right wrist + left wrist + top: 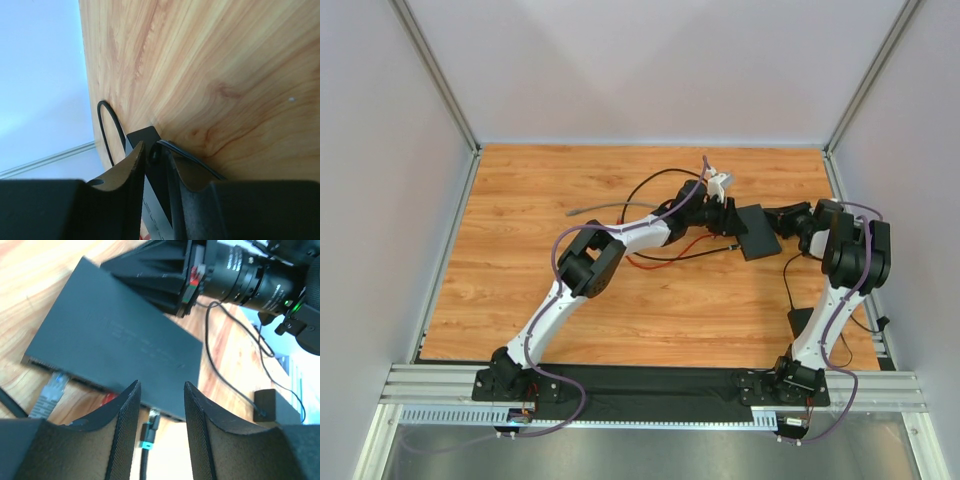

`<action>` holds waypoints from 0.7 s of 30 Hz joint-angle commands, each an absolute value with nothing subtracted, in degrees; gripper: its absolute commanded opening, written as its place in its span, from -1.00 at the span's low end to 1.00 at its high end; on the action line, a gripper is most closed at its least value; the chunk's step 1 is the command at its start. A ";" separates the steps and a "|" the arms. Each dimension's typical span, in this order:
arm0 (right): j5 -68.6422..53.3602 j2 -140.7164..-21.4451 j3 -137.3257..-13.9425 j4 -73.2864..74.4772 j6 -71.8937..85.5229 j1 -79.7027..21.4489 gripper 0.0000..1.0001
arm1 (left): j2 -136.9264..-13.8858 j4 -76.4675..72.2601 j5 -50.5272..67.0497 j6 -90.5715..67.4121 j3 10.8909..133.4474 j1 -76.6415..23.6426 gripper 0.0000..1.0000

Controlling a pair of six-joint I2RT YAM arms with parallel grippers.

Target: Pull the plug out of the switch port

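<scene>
Left gripper: jaws spread, holding nothing, just off the port edge of the switch.
Right gripper: jaws against the opposite edge of the switch.
Switch: flat on the tabletop, nearer its right edge, mid-depth.
Ports: grey plug, red plug and black plug sit along the port edge; the black one shows in the left jaws' gap.
Brick: near the right edge, apart from the switch.

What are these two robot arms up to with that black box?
The right claw rests against one edge of the flat black switch. The left claw is open at the switch's port side, where a grey plug, a red plug and a black plug sit. No plug is gripped yet.
</scene>
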State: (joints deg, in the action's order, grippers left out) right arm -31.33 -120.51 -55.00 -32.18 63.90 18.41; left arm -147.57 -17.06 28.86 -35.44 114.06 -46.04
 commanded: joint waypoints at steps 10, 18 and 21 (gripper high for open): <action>-27.86 -116.98 -55.28 -21.80 56.69 17.58 -0.46 | -152.20 -11.00 29.97 -37.09 130.50 -46.76 -0.03; -29.35 -118.21 -55.99 -23.90 58.09 17.58 -0.61 | -154.68 -5.46 28.22 -39.28 134.12 -46.76 -0.10; -29.88 -118.39 -55.64 -25.13 58.53 17.58 -0.67 | -155.47 -4.93 27.86 -41.04 134.65 -46.76 -0.21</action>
State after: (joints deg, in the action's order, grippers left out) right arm -29.47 -117.27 -55.35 -25.58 58.96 18.04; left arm -154.30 -7.42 28.32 -38.54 132.07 -46.44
